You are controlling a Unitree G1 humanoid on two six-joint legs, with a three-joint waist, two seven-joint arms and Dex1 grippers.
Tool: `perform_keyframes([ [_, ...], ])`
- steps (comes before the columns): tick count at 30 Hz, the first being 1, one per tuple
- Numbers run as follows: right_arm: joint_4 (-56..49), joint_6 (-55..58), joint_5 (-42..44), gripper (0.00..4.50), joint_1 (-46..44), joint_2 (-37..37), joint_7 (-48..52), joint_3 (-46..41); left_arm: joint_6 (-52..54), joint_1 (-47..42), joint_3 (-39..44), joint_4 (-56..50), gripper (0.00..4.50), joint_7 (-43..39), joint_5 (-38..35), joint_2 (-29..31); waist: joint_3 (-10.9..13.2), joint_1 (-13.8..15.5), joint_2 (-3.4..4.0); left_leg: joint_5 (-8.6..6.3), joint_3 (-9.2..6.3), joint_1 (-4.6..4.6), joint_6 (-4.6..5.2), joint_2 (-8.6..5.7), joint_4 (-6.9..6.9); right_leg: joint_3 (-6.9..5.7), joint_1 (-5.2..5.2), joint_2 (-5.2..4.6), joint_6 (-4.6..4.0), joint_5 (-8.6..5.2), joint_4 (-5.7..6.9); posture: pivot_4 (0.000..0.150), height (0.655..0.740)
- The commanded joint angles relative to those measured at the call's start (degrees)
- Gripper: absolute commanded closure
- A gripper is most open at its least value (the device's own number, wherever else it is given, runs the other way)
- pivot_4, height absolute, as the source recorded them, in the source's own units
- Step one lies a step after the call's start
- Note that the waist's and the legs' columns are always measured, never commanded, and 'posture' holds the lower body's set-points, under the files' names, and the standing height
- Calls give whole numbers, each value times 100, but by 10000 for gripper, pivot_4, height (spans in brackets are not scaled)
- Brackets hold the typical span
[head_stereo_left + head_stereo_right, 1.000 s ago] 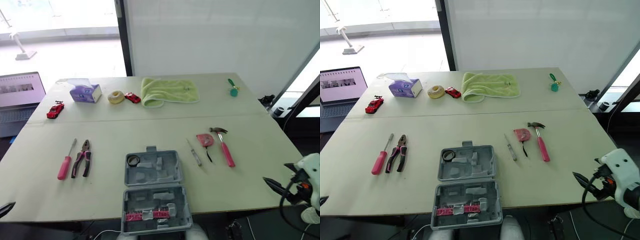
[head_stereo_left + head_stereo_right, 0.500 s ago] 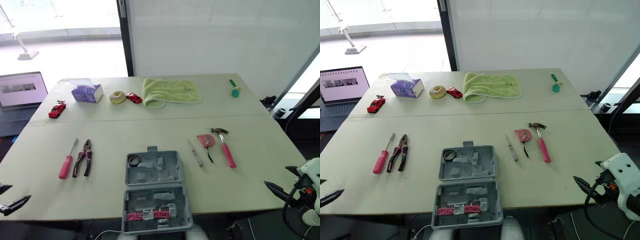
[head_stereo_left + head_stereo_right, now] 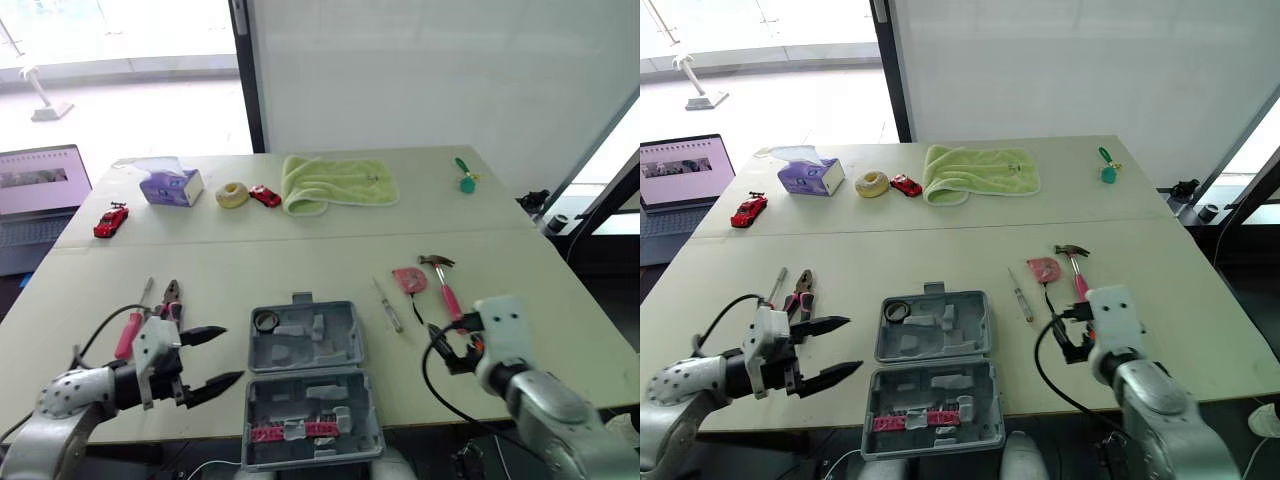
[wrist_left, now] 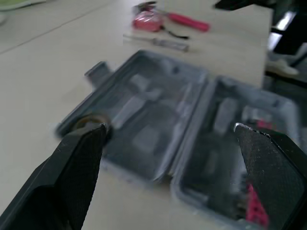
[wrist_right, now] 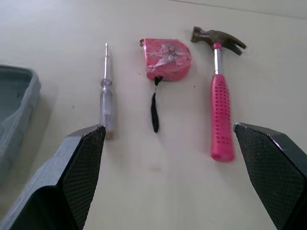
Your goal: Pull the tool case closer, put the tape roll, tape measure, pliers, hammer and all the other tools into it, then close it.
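The grey tool case (image 3: 305, 380) lies open at the table's near edge, and a black tape roll (image 3: 266, 320) sits in its far half. Just left of the case, my left gripper (image 3: 215, 357) is open and points at it; the case (image 4: 158, 139) spans its jaws in the left wrist view. A pink screwdriver (image 3: 130, 333) and pliers (image 3: 172, 297) lie behind that gripper. My right gripper (image 3: 1065, 335) is open, hovering near a clear screwdriver (image 5: 105, 91), a pink tape measure (image 5: 166, 58) and a pink-handled hammer (image 5: 220, 100).
Along the far side lie a green towel (image 3: 338, 183), a purple tissue box (image 3: 171, 186), a cream ring (image 3: 232, 194), two red toy cars (image 3: 265, 195) (image 3: 110, 220) and a small green object (image 3: 466, 178). A laptop (image 3: 40, 190) stands off the table's left.
Both arms have swung in over the table. The left gripper came from the lower left edge to beside the case. The right gripper came from the right edge towards the hammer.
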Motion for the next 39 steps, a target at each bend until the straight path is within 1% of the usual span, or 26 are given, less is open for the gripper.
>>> perform_keyframes([
  [1,698,-87,-458,0,-474,139,-484,150,209,2,34,-411,211,-342,-505,156,3,11,8,0,0,-2,0,0,0,0,-1,0,-1,0,-1,1500,7400],
  [3,1241,-245,-569,0,-818,216,-543,267,184,-111,20,-543,211,-322,-628,93,5,11,10,0,1,-2,0,0,2,0,2,0,-1,0,-5,1500,7400],
  [12,2953,-1057,-725,0,-1819,587,-551,410,-222,-210,-134,-436,211,-352,-310,-66,14,-45,32,0,0,0,1,3,-2,0,-1,7,-1,2,-2,1500,7400],
  [19,3396,-1473,-816,0,-1890,714,-445,515,-365,-146,-121,-301,211,-329,-253,-83,15,-22,34,0,-1,-1,1,3,-2,0,-2,8,0,2,-2,1500,7400],
  [28,4114,-1911,-781,0,-2050,684,-328,369,-423,-81,-131,-400,211,-261,-298,-92,17,-26,37,0,-1,-1,1,5,-2,0,-3,10,0,2,-1,1500,7400],
  [31,4282,-1980,-799,8503,-2078,659,-286,360,-483,-32,-138,-381,0,-282,-251,-80,17,-27,38,0,-1,-1,1,5,-2,0,-3,10,0,2,-1,1500,7400],
  [33,4427,-1998,-788,17745,-2116,671,-284,314,-512,-31,-153,-379,0,-264,-218,-83,17,-23,38,0,-1,-1,1,5,-2,1,-3,10,0,2,-1,1500,7400],
  [38,4596,-2071,-756,43800,-2162,692,-277,240,-523,-39,-203,-400,0,-236,-181,-83,17,-8,38,0,-1,-1,1,5,-1,0,-1,10,-1,2,-1,1500,7400],
  [39,4607,-2078,-757,44473,-2165,694,-283,235,-521,-39,-207,-402,0,-237,-175,-82,17,-9,38,0,-1,-1,1,5,-1,0,-1,10,0,2,-1,1500,7400],
])
